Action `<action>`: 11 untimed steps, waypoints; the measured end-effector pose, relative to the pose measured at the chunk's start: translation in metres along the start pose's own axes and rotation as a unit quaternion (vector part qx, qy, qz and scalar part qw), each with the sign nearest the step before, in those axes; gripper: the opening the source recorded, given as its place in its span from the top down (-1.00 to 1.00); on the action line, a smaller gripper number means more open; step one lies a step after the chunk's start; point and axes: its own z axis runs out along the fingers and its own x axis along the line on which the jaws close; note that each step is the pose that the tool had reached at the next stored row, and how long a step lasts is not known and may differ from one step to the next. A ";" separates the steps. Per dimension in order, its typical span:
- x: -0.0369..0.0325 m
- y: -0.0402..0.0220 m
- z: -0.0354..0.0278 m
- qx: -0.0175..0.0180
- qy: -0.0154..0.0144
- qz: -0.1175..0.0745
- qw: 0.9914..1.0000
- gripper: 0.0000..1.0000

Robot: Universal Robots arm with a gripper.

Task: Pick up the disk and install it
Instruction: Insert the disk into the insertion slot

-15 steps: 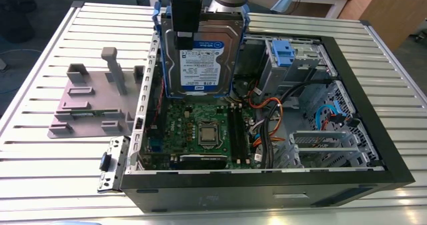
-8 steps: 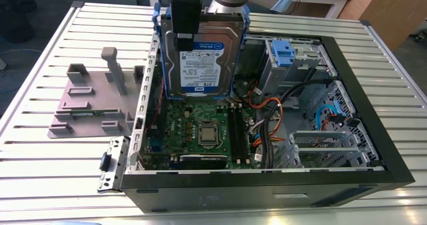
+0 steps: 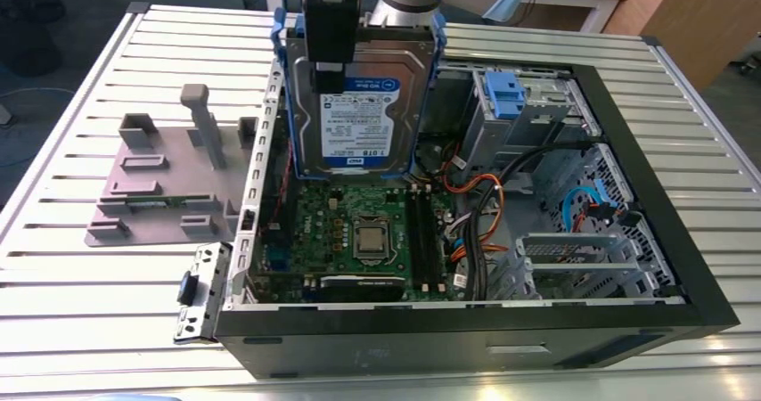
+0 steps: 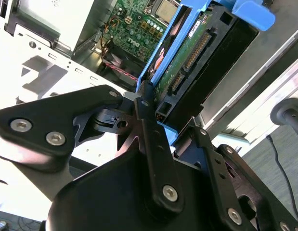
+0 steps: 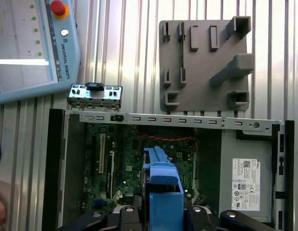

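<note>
The disk [image 3: 356, 107] is a silver-grey hard drive with a white and blue label in a blue bracket. It hangs upright over the far part of the open computer case [image 3: 648, 196], above the motherboard [image 3: 356, 232]. My gripper [image 3: 331, 67] is shut on it from above, one black finger lying across its labelled face. In the second wrist view the disk [image 4: 187, 62] shows its green circuit side and connectors between the fingers [image 4: 148, 130]. The first wrist view shows its blue bracket [image 5: 161, 192] edge-on over the motherboard [image 5: 115, 154].
A grey fixture plate [image 3: 167, 178] with pegs lies on the slatted table at the exterior view's left. A small metal panel [image 3: 196, 290] rests by the case's corner. Inside are a drive bay with a blue clip [image 3: 505, 94], orange cables [image 3: 476, 214] and a grey box with a white sticker [image 5: 245, 178]. A teach pendant [image 5: 33, 48] lies nearby.
</note>
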 end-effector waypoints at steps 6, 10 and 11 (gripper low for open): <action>0.0021 0.0000 0.0001 0.000 0.000 0.000 1.000 0.26; 0.0035 0.0001 0.0001 0.000 0.000 0.000 1.000 0.26; 0.0038 0.0001 0.0001 0.000 0.000 0.000 1.000 0.26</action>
